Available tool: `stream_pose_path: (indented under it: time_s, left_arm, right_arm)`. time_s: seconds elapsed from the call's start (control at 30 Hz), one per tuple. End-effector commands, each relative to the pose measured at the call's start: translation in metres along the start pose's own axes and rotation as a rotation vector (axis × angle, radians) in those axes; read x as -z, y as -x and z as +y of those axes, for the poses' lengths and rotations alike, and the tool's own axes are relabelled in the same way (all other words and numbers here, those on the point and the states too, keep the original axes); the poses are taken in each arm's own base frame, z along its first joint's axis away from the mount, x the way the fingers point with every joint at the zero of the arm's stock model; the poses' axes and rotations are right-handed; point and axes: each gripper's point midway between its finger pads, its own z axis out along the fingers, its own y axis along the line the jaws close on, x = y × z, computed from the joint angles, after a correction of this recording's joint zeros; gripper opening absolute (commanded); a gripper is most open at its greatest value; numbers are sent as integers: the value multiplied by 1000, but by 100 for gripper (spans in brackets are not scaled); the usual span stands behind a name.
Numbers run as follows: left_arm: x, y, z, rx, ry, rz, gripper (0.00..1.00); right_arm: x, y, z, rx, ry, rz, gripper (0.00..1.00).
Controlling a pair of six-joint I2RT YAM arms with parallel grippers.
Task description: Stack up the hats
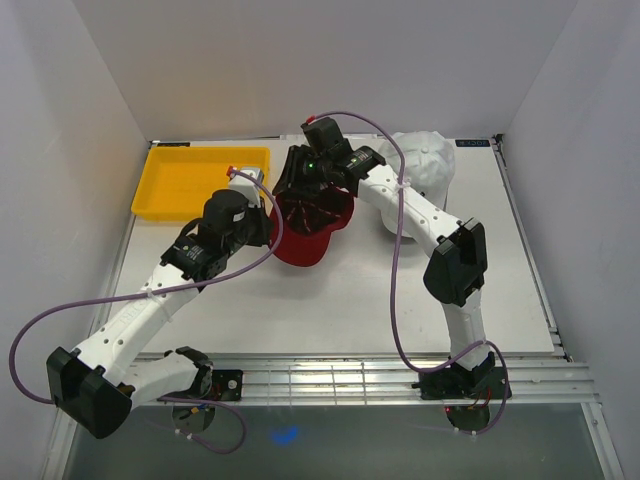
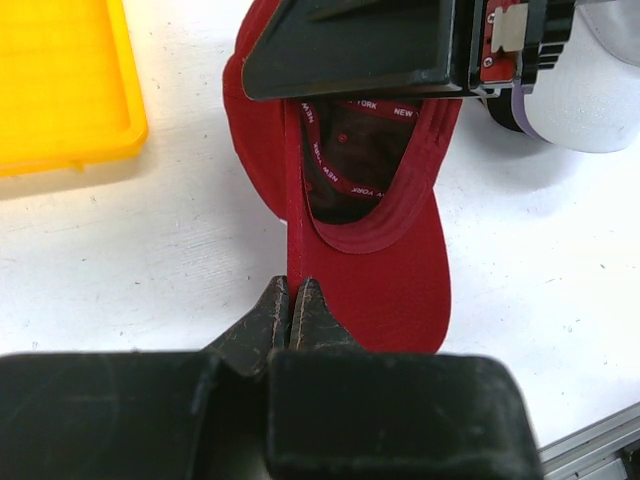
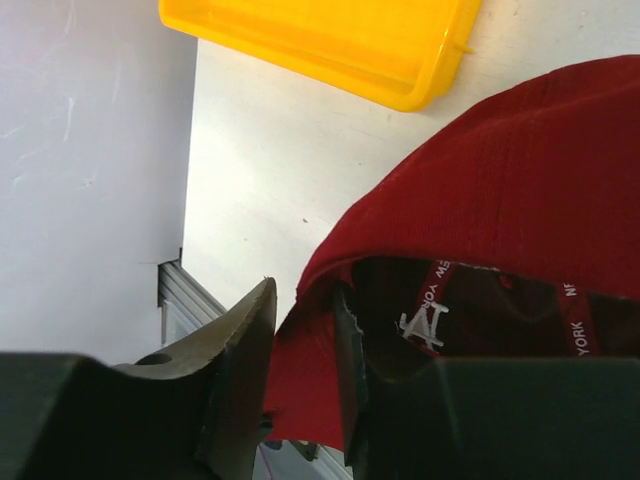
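The dark red hat [image 1: 312,238] is at the table's middle back, its inside facing up and its brim toward the near side. My left gripper [image 1: 274,226] is shut on the left edge of the brim [image 2: 380,300], jaws pinched together [image 2: 291,288]. My right gripper [image 1: 306,186] reaches over the hat's back. In the right wrist view its jaws [image 3: 302,290] straddle the back rim of the red hat [image 3: 520,170], one finger inside the crown, one outside, with a narrow gap still showing. A white hat [image 1: 425,165] sits dome up at the back right.
A yellow tray [image 1: 165,200] stands at the back left, close to the left arm's wrist, and shows in both wrist views [image 2: 60,150] [image 3: 400,90]. White walls enclose the table on three sides. Purple cables loop around both arms.
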Motion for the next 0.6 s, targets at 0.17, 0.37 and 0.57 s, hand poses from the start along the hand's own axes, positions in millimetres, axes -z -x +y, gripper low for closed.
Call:
stream_pose_path:
  time_s: [0.17,0.37,0.57]
  left_arm:
    - [6,20,-9,4,-25,-72,0]
    - [19,44,-19,26,-51,-118,16]
    - [56,102,-30,77,-69,-226,54]
  right_arm:
    - [6,-4,6,57,1,22,20]
    - [16,5,30,71,86,28,8]
    - [44,27,58,54,217,-12,8]
